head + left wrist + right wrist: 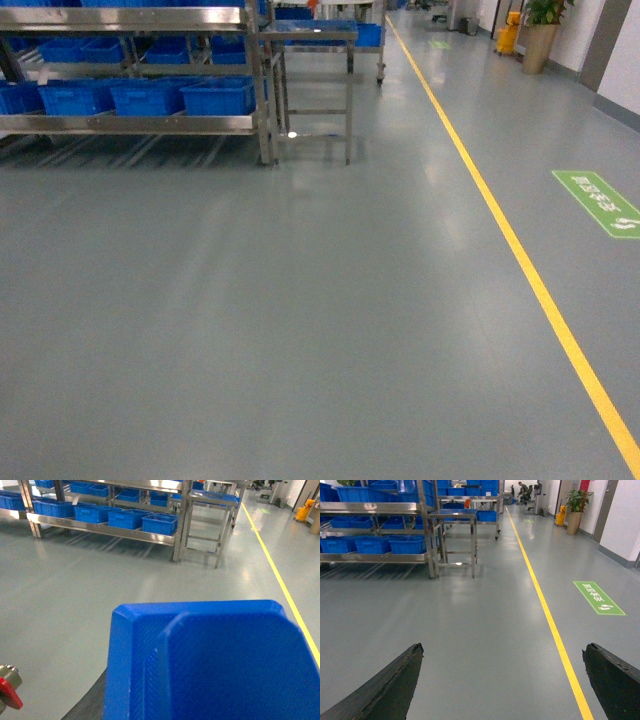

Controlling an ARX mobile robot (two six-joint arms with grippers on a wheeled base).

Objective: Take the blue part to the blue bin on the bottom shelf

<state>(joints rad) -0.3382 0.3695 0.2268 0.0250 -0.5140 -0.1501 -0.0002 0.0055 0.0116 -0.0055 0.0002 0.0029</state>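
A large blue part (215,665) fills the lower half of the left wrist view. My left gripper is shut on it, and only one dark finger (92,702) shows at the part's left edge. My right gripper (502,649) is open above bare floor, with nothing between its fingers. The bottom shelf (130,124) of the steel rack carries a row of blue bins (218,96) at the far left. The same shelf (100,529) and bins (160,523) appear far ahead in the left wrist view. Neither gripper shows in the head view.
A flat-topped steel table (310,35) stands right of the rack. A yellow floor line (500,220) runs along the right, with a green floor sign (600,203) beyond it. A potted plant (540,30) and a yellow mop bucket (508,35) stand far back. Grey floor lies between me and the rack.
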